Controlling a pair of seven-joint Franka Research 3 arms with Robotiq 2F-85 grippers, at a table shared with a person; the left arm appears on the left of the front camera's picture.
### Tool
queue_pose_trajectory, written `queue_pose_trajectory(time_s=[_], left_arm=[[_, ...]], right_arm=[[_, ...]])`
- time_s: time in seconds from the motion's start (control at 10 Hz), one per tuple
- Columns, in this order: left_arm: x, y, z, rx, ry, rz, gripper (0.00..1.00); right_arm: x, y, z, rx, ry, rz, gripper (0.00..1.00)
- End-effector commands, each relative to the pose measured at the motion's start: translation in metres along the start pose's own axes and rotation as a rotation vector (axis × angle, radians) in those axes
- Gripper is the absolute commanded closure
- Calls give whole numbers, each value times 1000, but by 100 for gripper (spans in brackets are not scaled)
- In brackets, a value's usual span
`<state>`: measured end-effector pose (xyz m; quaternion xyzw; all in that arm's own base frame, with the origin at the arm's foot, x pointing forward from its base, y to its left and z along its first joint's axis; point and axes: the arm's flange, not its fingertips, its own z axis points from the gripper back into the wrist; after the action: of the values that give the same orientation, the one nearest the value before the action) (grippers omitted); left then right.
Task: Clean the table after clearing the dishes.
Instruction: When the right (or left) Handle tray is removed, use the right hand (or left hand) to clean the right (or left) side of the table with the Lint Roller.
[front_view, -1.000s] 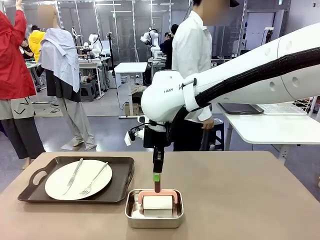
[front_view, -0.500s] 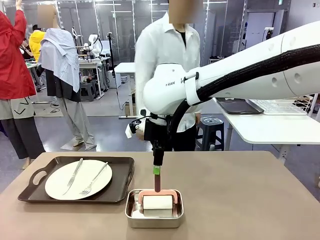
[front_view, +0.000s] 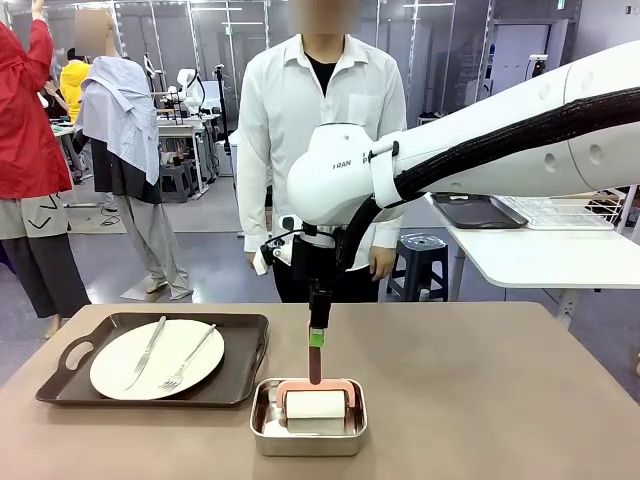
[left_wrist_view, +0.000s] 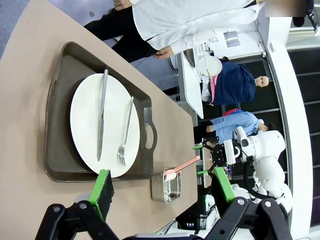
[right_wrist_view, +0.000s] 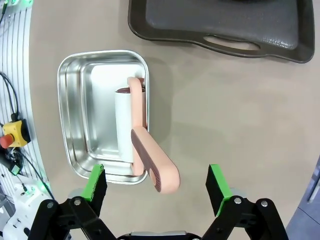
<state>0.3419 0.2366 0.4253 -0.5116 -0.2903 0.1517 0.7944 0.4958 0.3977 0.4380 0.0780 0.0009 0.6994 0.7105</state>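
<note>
On the brownish table (front_view: 480, 400) a dark handled tray (front_view: 245, 350) at the left carries a white plate (front_view: 120, 370) with a knife (front_view: 148, 350) and a fork (front_view: 190, 358). My right gripper (front_view: 316, 338) hangs open just above the upright pink handle of a lint roller (front_view: 315, 404) lying in a small steel pan (front_view: 262, 440). From the right wrist, the handle (right_wrist_view: 152, 170) rises between the spread green pads (right_wrist_view: 95, 186), touching neither. My left gripper (left_wrist_view: 161, 185) is open high over the table, looking down on the plate (left_wrist_view: 85, 115) and tray (left_wrist_view: 57, 90).
A person in a white shirt (front_view: 320, 130) stands at the table's far edge, right behind my right arm, hands hanging down. A white table (front_view: 540, 250) with a wire rack and a dark tray stands behind at the right. Bare tabletop lies right of the pan.
The person has stepped left and turned to face the table behind my arm. My right gripper stays open over the roller handle, hardly moved.
</note>
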Motion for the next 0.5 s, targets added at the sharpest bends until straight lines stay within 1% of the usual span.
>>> queue_pose_trajectory(time_s=[0.0, 0.4], left_arm=[[1, -1, 3, -16, -4, -5, 0], [1, -1, 3, -16, -4, -5, 0]], right_arm=[[2, 2, -1, -5, -17, -2, 0], [2, 2, -1, -5, -17, -2, 0]])
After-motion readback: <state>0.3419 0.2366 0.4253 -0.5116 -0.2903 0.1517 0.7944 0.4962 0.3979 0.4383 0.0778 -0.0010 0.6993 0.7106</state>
